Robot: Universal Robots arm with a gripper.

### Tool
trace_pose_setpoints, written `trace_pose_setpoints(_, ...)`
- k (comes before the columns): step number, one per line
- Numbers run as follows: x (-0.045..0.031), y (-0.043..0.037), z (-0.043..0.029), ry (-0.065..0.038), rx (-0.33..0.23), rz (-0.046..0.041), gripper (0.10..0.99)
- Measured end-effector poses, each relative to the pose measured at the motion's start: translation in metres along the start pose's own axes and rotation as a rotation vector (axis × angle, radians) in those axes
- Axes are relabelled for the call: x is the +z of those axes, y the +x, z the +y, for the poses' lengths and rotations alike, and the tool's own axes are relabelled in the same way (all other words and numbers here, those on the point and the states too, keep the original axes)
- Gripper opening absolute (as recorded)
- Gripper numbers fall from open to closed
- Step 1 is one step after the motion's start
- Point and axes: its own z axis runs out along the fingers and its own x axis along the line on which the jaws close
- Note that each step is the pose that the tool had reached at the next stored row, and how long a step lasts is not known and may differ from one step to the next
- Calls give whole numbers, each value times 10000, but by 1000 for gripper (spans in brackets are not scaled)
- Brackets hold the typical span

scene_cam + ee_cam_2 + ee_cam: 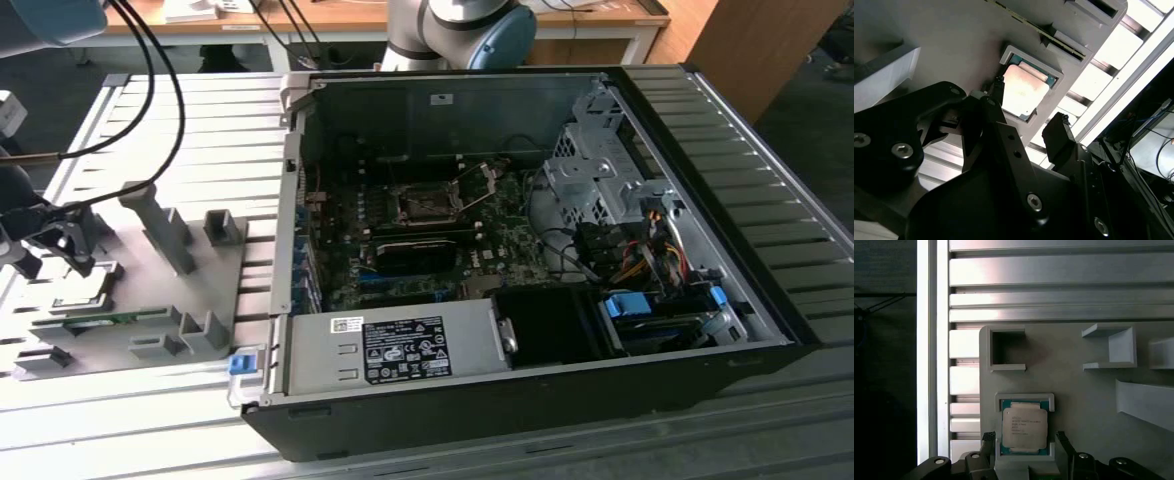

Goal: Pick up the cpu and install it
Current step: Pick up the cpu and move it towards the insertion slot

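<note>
The tool (1025,440), open wide, straddles the cpu (1025,427), unlifted in its tray (1079,390); the socket (424,205), three o'clock of the tray in the exterior view, looks empty.

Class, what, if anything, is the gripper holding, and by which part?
Nothing. The gripper is open, jaws either side of the cpu in its grey tray.

Case: black computer case (534,415), side panel off, lying on the slatted metal table (200,110).
Inside: green motherboard (354,282); labelled silver power supply (394,350) at the near wall; metal drive cage (594,175).
Tray: grey tray (227,290) with posts and pockets, just beside the case on the exterior view's left.
Memory stick: green memory stick (100,321), set in the tray.
Cables: black cables (147,100) draped above the tray.
</note>
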Motion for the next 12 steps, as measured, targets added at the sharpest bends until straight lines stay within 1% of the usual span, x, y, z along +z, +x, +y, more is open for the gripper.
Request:
trace_pose_setpoints(4,17,0,0,-1,0,-1,588)
trace_pose_setpoints(6,27,-1,-1,0,0,0,604)
trace_pose_setpoints(7,31,-1,-1,0,0,0,663)
trace_pose_setpoints(12,50,-2,-2,2,1,0,663)
